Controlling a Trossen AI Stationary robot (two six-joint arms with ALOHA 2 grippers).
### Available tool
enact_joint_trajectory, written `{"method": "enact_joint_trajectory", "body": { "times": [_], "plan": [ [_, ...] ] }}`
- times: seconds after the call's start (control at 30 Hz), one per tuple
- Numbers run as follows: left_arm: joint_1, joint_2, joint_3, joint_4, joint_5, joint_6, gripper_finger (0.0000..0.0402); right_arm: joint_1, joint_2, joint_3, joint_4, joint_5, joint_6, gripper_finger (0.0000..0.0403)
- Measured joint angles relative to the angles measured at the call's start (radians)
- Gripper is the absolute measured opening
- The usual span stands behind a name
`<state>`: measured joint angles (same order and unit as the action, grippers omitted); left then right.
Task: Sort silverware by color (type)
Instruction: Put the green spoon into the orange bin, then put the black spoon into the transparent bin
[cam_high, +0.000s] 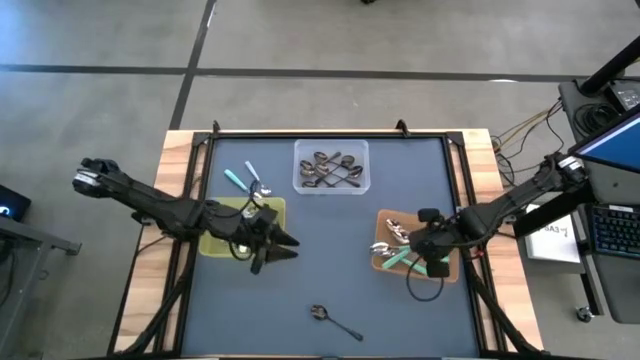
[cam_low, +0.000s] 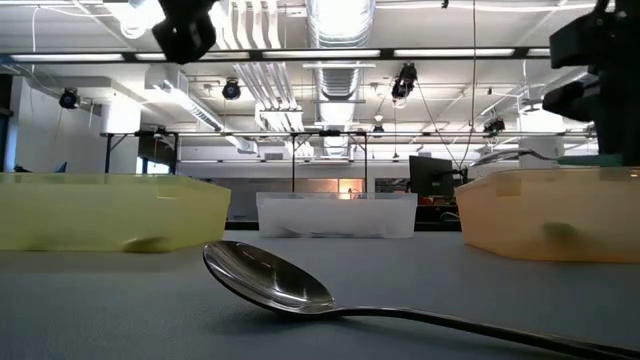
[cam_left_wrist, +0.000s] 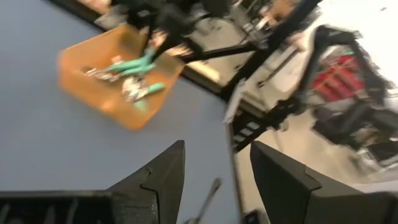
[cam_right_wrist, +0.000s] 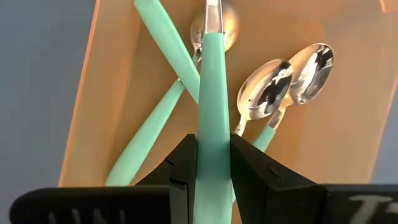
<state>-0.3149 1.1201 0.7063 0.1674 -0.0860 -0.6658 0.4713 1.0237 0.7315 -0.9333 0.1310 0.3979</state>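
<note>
Your right gripper (cam_right_wrist: 213, 163) is clenched on a teal spoon (cam_right_wrist: 211, 87), handle pinched between both fingers, and it hangs straight over the orange tray (cam_high: 448, 268) at the table's right side. The spoon's long axis runs directly away from the gripper, head farthest out, roughly in line with the tray's length, so by my reading the drop only needs the fingers to part. Below it lie other teal spoons (cam_right_wrist: 163, 99): 2 handles crossing and 2 bowls side by side. Your left gripper (cam_high: 281, 243) sits at the inner edge of the yellow tray (cam_high: 215, 242), fingers spread and holding nothing. 2 pale-blue spoons (cam_high: 245, 180) lie just behind that tray. The dark spoons (cam_high: 335, 170) fill the clear tray (cam_high: 305, 183) at the back. 1 dark spoon (cam_high: 335, 320) lies loose near the front edge, handle pointing right; your left arm is somewhat nearer it. Only the right wrist view shows the grip; the low view shows that loose spoon's bowl (cam_low: 265, 275) resting flat.
</note>
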Motion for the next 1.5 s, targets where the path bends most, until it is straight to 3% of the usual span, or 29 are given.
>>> {"method": "enact_joint_trajectory", "body": {
  "times": [0.13,0.3,0.47,0.67,0.93,1.03,1.13,1.3,1.5],
  "plan": [
    [-0.028,0.109,0.001,0.144,0.002,0.001,0.0165,0.002,-0.114,-0.098,0.074,0.0,-0.003,0.0061],
    [-0.064,0.25,0.027,0.189,0.008,0.001,0.0165,0.005,-0.209,-0.17,0.092,-0.001,0.061,0.0062],
    [-0.098,0.398,0.142,0.147,0.101,0.003,0.0165,0.005,-0.216,-0.15,0.117,0.0,0.073,0.0136],
    [-0.138,0.605,0.394,-0.145,0.178,0.131,0.0165,0.005,-0.191,-0.131,0.118,-0.001,0.074,0.0199],
    [-0.178,0.91,0.86,-0.637,0.177,0.45,0.0165,0.005,-0.177,-0.131,0.117,-0.004,0.074,0.0187],
    [-0.192,1.0,0.963,-0.757,0.178,0.532,0.0165,0.005,-0.177,-0.131,0.116,-0.004,0.074,0.0179],
    [-0.196,1.042,0.985,-0.736,0.171,0.555,0.0165,0.005,-0.177,-0.131,0.117,-0.004,0.074,0.0173],
    [-0.195,1.039,0.962,-0.633,0.045,0.563,0.0165,0.005,-0.177,-0.131,0.122,0.0,0.074,0.0167],
    [-0.195,1.065,0.956,-0.63,0.094,0.586,0.0165,0.005,-0.177,-0.131,0.127,0.0,0.074,0.0166]
  ]
}}
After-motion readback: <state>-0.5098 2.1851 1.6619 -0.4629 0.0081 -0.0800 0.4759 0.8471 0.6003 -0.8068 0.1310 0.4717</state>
